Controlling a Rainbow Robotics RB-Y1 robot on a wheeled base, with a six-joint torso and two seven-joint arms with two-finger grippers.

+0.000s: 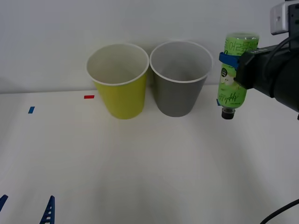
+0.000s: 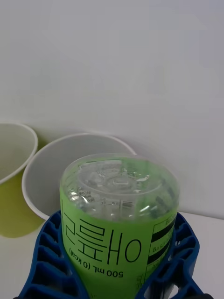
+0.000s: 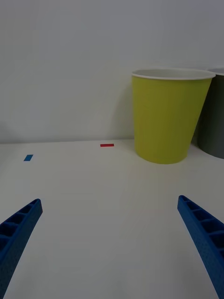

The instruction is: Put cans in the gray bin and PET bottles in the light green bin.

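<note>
My right gripper (image 1: 225, 79) is shut on the PET bottle (image 1: 235, 74), a clear bottle with a bright green label, held upside down in the air with its dark cap pointing at the table. It hangs just right of the gray bin (image 1: 180, 78). In the right wrist view the bottle's base (image 2: 120, 205) sits between my blue fingers (image 2: 49, 254), with the gray bin (image 2: 51, 163) beyond it. The light green bin (image 1: 119, 80) stands left of the gray one, touching it. My left gripper (image 3: 109, 243) is open low over the table's near left, facing the light green bin (image 3: 168, 117).
A small red tape mark (image 1: 88, 96) and a blue one (image 1: 31, 110) lie on the white table (image 1: 140, 163) left of the bins. A pale wall rises right behind both bins. A black cable (image 1: 280, 212) shows at the bottom right corner.
</note>
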